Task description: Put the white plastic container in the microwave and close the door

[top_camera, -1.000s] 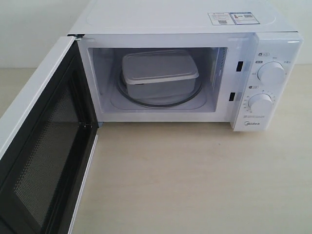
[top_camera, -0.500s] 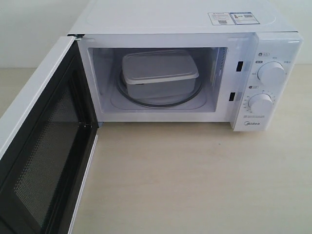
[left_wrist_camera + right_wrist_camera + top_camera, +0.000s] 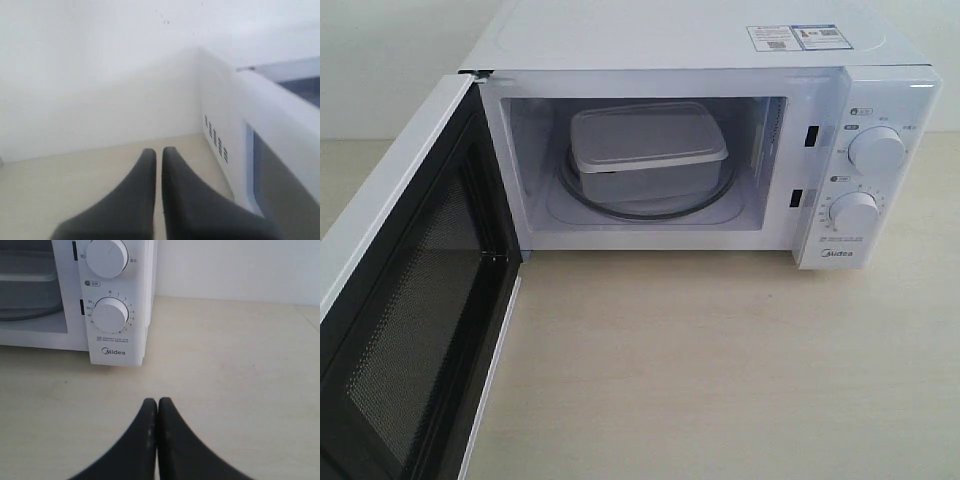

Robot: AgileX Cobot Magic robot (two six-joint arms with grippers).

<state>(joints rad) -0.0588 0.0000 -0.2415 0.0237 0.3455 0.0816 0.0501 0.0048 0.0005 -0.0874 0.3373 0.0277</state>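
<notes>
Pale wood counter (image 3: 720, 380), plain white wall (image 3: 380, 60). White plastic container (image 3: 645, 145) sits inside microwave (image 3: 700, 40); door (image 3: 400, 300) wide open. Left fingers (image 3: 145, 170) raised beside microwave's side, right fingers (image 3: 147, 420) before dials (image 3: 110, 315); both pairs together, empty.

There is one white boxy microwave (image 3: 670, 40), one white mesh-windowed door (image 3: 410, 290), two round white dials (image 3: 876, 150), one glass turntable (image 3: 650, 212), one translucent-white rectangular plastic container (image 3: 645, 140), two printed stickers (image 3: 770, 38), and two black claws, left claw (image 3: 158, 152) and right claw (image 3: 158, 402).
</notes>
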